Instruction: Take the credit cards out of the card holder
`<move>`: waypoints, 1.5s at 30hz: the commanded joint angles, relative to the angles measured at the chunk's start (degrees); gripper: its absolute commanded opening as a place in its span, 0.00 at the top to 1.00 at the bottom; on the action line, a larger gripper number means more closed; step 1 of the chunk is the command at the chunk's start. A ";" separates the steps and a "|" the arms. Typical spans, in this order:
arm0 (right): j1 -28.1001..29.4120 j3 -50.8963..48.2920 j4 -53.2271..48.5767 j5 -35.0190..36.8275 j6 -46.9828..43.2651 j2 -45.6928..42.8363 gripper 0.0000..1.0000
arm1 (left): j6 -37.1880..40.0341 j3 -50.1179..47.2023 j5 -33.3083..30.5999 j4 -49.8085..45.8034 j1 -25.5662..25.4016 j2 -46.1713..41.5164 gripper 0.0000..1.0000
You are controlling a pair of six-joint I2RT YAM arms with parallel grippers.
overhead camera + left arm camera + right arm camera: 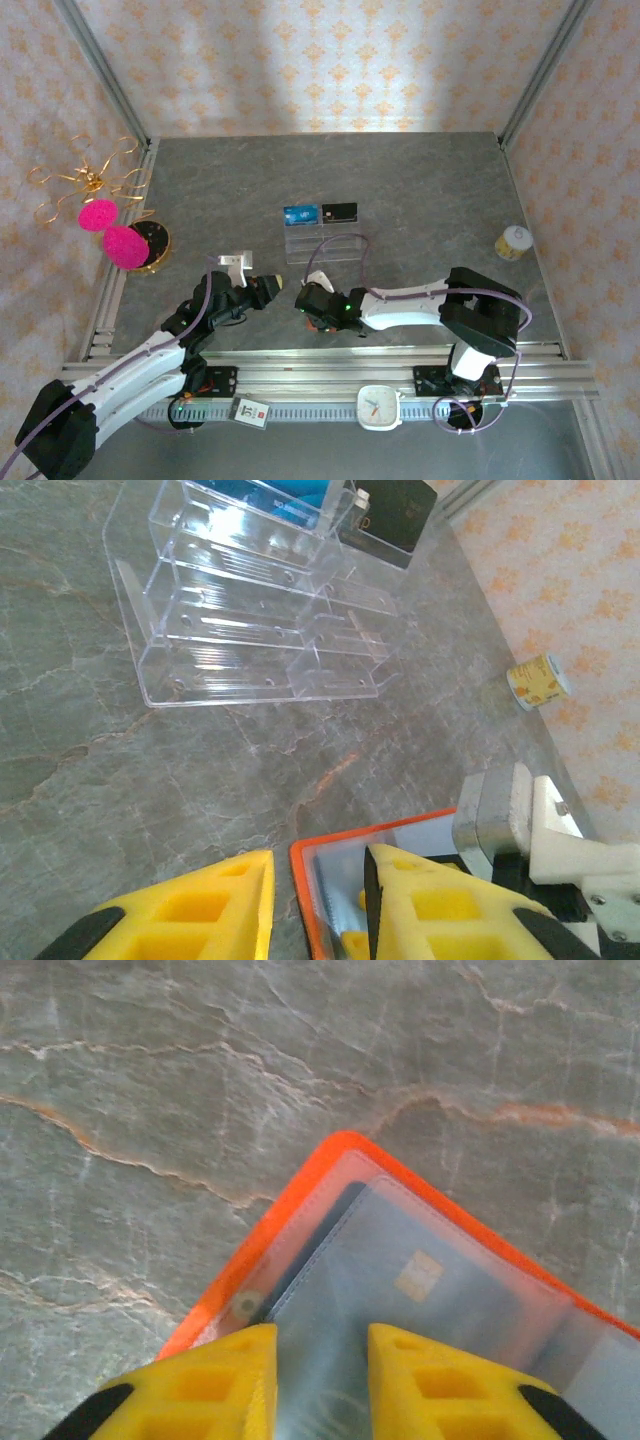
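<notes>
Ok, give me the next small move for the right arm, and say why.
Probably close the right fingers on the chip card and ease it out. It sits behind the clear slot of the orange card holder, and the left fingers are up in the air to the left of the holder. A blue card and a black card already stand in the clear tray.

Clear tray [322, 248] mid-table, small yellow tin [513, 242] right, pink pompoms [124, 246] left.

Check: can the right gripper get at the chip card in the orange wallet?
Probably yes: the right gripper sits over the wallet, and the chip card lies just ahead of it, though under a clear sleeve.
</notes>
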 commanded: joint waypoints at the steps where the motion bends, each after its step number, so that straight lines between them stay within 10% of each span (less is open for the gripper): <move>1: 0.32 -0.28 -1.28 2.07 1.07 1.28 0.87 | 0.44 -0.32 3.21 2.29 0.16 0.68 0.72; 12: -0.12 -4.50 8.86 -0.39 2.16 -6.15 1.00 | -0.76 1.17 5.04 10.32 -6.76 12.65 0.91; 17: -0.07 -3.14 4.78 -0.16 3.25 -3.81 0.68 | -2.34 -0.09 4.19 12.65 -6.83 13.25 0.85; 25: 0.51 -3.03 1.51 1.76 3.41 1.74 0.66 | -2.11 -0.10 4.05 11.55 -6.83 12.32 0.85; 32: 0.63 -4.08 3.37 1.09 4.33 2.83 1.00 | -1.75 -0.13 5.44 11.56 -6.92 12.94 0.83; 45: -0.20 -9.05 16.25 -3.83 6.43 -8.01 1.00 | -2.97 1.83 8.17 19.89 -11.88 24.67 1.00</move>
